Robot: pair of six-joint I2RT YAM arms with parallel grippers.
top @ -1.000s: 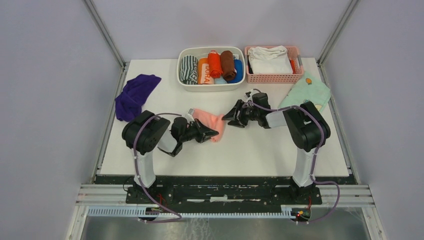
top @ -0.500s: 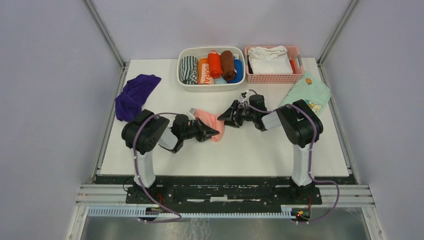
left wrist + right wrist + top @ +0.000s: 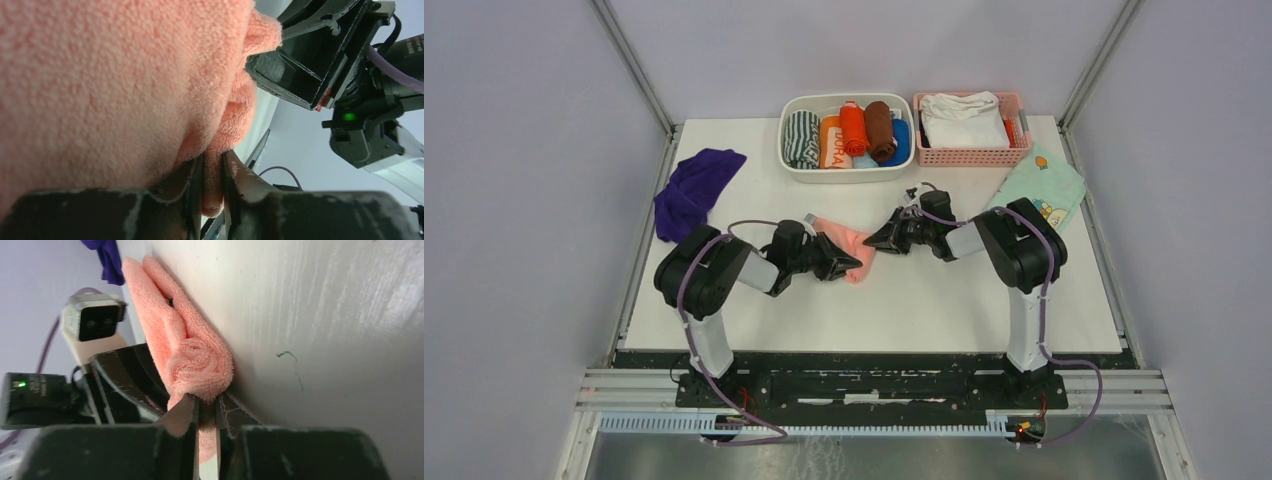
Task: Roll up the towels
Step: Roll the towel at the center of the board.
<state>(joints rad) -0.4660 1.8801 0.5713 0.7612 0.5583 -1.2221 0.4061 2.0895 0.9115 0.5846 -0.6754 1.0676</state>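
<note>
From above, the salmon-pink towel [image 3: 842, 240] lay near the middle of the white table [image 3: 944, 290], caught between the two arms: the left gripper [image 3: 848, 266] met its near end and the right gripper [image 3: 872, 240] its far right corner. The purple towel [image 3: 692, 190] sat crumpled by the table's left edge, well apart from both. Behind stood a white tub [image 3: 790, 165] of rolled cloths and a pink basket [image 3: 969, 156]. In the left wrist view, the left gripper [image 3: 212, 172] was nearly closed, its jaws pinching a thin fold of the salmon-pink towel [image 3: 100, 75], which filled most of the frame. In the right wrist view, the right gripper [image 3: 205, 407] was likewise almost closed, nipping the coiled end of the salmon-pink towel [image 3: 197, 365] as it lay against the table [image 3: 325, 340].
</note>
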